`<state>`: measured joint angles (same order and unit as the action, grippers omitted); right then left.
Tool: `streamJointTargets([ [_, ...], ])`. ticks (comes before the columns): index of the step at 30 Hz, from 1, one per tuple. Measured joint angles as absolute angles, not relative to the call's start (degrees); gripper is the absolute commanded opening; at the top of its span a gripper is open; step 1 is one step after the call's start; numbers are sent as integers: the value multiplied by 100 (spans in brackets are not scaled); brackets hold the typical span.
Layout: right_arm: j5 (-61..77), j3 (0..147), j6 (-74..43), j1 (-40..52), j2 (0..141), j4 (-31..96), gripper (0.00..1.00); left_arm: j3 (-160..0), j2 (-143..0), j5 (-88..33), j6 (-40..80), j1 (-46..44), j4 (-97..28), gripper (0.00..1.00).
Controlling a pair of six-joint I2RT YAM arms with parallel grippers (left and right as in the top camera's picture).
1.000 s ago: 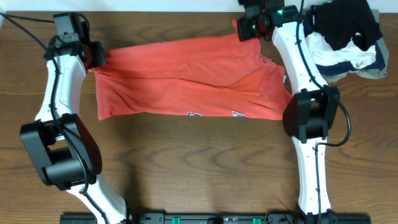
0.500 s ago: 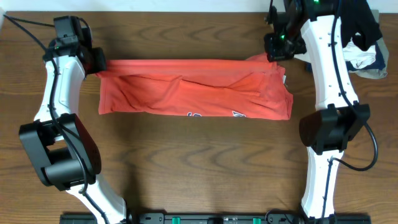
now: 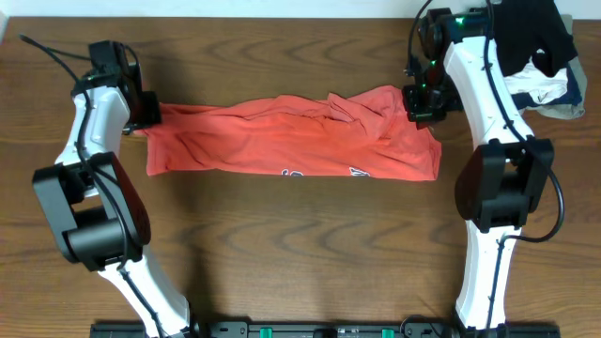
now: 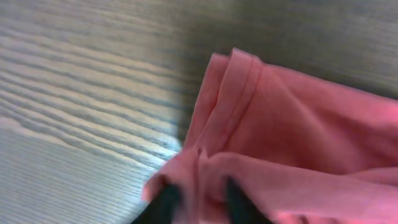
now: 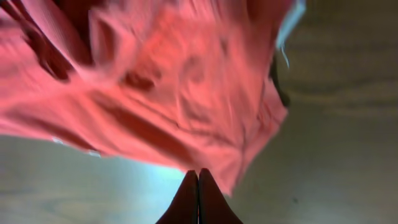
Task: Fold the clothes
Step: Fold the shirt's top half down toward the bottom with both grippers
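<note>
One coral-red shirt (image 3: 291,145) lies as a long folded band across the upper middle of the table (image 3: 300,253), rumpled toward its right end. There are two hands. The left hand (image 3: 150,111), at the band's left end, has its fingers (image 4: 166,200) parted around the hem. The right hand (image 3: 421,103), at the shirt's upper right corner, is closed and holds nothing. One heap of clothes (image 3: 531,47) sits in the upper right of the frame.

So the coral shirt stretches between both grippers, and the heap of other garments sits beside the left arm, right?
No: overhead shows the heap beside the right arm. The coral shirt does stretch between the left gripper and the right gripper.
</note>
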<state>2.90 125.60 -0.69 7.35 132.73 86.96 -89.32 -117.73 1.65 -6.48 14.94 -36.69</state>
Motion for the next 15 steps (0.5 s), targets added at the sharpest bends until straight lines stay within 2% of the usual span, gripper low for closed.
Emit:
streamJointTargets([
  [2,471,12560,-19,738,13273,8466,16,-8921,-11782,163,-650,1494,-3726,72],
  [5,681,12560,89,742,13275,8285,24,-8921,-11782,134,-626,1494,-3809,75],
  [10,836,12560,196,746,13273,8180,28,-8906,-11782,89,-637,1494,-3992,82],
  [15,864,12560,263,746,13275,8108,29,-8748,-11880,-126,-821,1494,-3959,84],
])
